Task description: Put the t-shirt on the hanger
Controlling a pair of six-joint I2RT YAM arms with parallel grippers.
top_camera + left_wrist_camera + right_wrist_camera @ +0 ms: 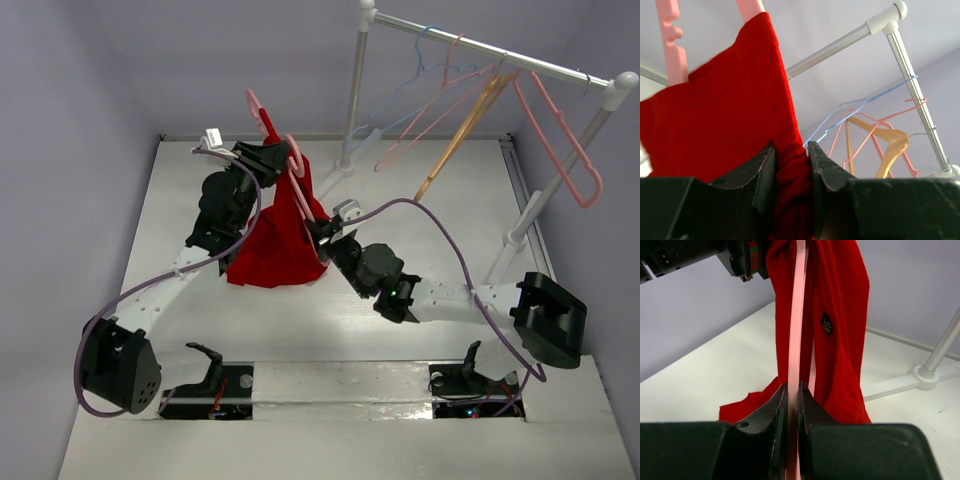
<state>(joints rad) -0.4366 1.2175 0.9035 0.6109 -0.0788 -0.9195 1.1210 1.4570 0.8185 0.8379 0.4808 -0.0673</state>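
Two arms are raised off the white table (420, 330) together. Between them hangs the plain bright red cloth t-shirt (275, 245), draped over the pale pink thin plastic hanger (799, 315), with its lower edge trailing down onto the tabletop. The left gripper (791, 162) is pinched tight on a bunched fold of red cloth high up, close to the hanger's hook end, with fabric packed between its fingers. The right gripper (792, 395) is clamped narrow on a thin bar of the pink hanger lower down, and the shirt hangs just beside and behind that bar. A small dark label (826, 323) shows on the cloth.

From where I stand, the shirt looks light and completely limp. It will likely sag, fold and slide wherever it isn't held, and it gives nothing to pull against. The best hold on it seems to be the one the left gripper has, a gathered pinch near the top, since a single layer would probably slip. The hanger is the opposite: stiff, but thin and smooth. It may twist between the pads if loaded off-centre, so gripping a straight bar squarely seems right. I can't tell whether the hanger's arms are inside the neck opening or the shirt is merely slung over it.

Well apart, at the back right, the silver rail of the clothes rack (480, 45) carries a thin light-blue hanger (824, 124), an orange-tan hanger (892, 142) and other pink ones.
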